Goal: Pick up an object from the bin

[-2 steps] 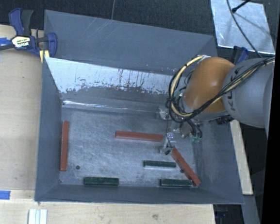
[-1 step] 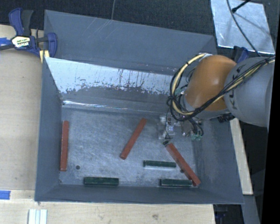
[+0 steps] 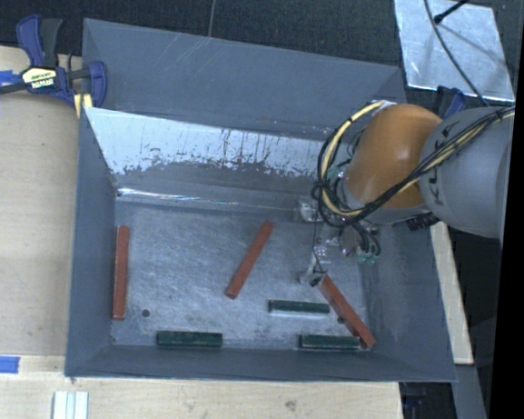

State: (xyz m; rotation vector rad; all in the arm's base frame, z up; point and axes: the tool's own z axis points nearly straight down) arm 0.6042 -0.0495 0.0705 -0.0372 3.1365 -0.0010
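My gripper (image 3: 316, 273) hangs low at the right side of the bin, its fingertips just at the upper end of a reddish-brown stick (image 3: 348, 310) that slants down to the right. A dark green bar (image 3: 298, 308) lies flat just below and left of the fingertips. Another dark green bar (image 3: 329, 343) rests against the front wall, under the slanted stick's lower end. Nothing shows between the fingers.
A second reddish-brown stick (image 3: 249, 259) lies diagonally in the middle of the floor. A third (image 3: 122, 272) lies along the left wall. One more dark green bar (image 3: 189, 339) sits at the front wall, left of centre. The arm's orange cover and cables fill the bin's upper right.
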